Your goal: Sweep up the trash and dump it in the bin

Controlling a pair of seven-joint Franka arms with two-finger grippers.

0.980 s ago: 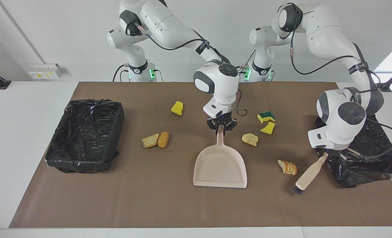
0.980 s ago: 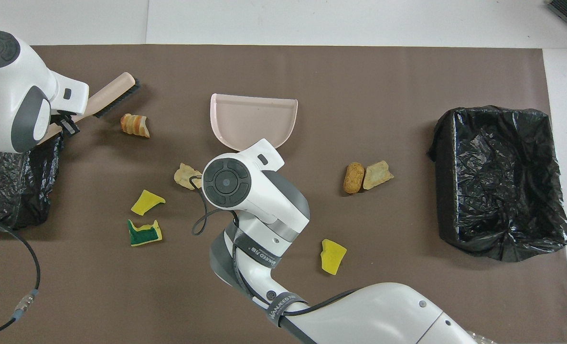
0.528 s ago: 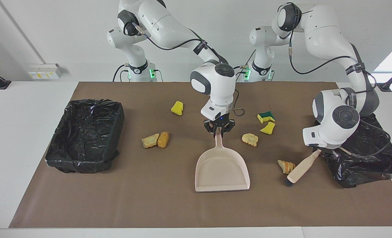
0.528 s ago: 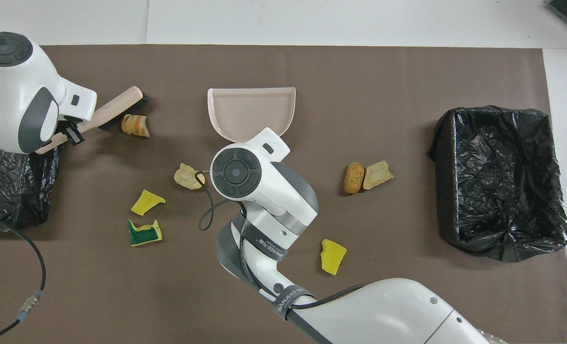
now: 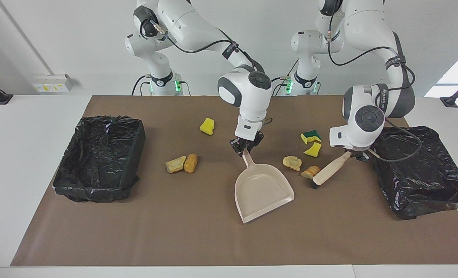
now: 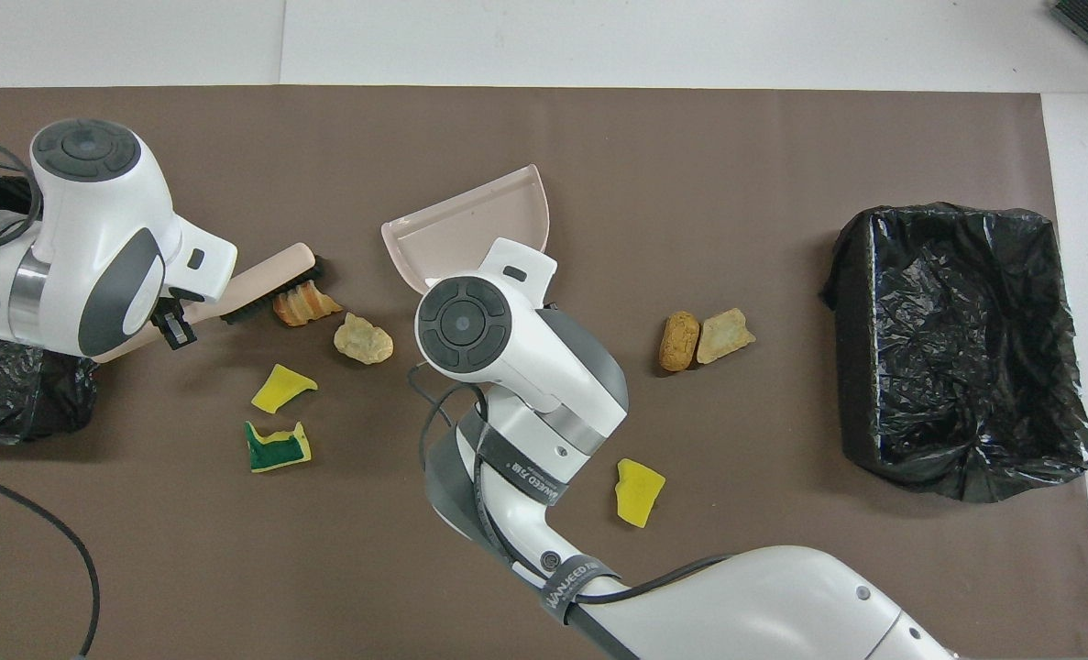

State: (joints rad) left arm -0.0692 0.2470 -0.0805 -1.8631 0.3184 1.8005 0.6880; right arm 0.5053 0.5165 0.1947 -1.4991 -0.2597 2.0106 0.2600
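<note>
Right gripper [image 5: 246,147] pinches the dustpan [image 5: 262,193] handle at mid-table; left gripper [image 5: 355,155] clamps the brush [image 5: 327,173], bristles touching a bread-like scrap [image 5: 310,171]. Remaining trash lies scattered beside them, well apart from the bin [image 5: 99,157]; open mat [image 5: 174,239] lies along the edge farthest from the robots.

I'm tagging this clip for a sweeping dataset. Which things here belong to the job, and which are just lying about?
Part of the job:
- dustpan, held by the right gripper
- brush, held by the left gripper
- seven scraps, such as the striped chunk at the bristles
- lined bin

Just lying about:
- second lined bin by the left arm
</note>
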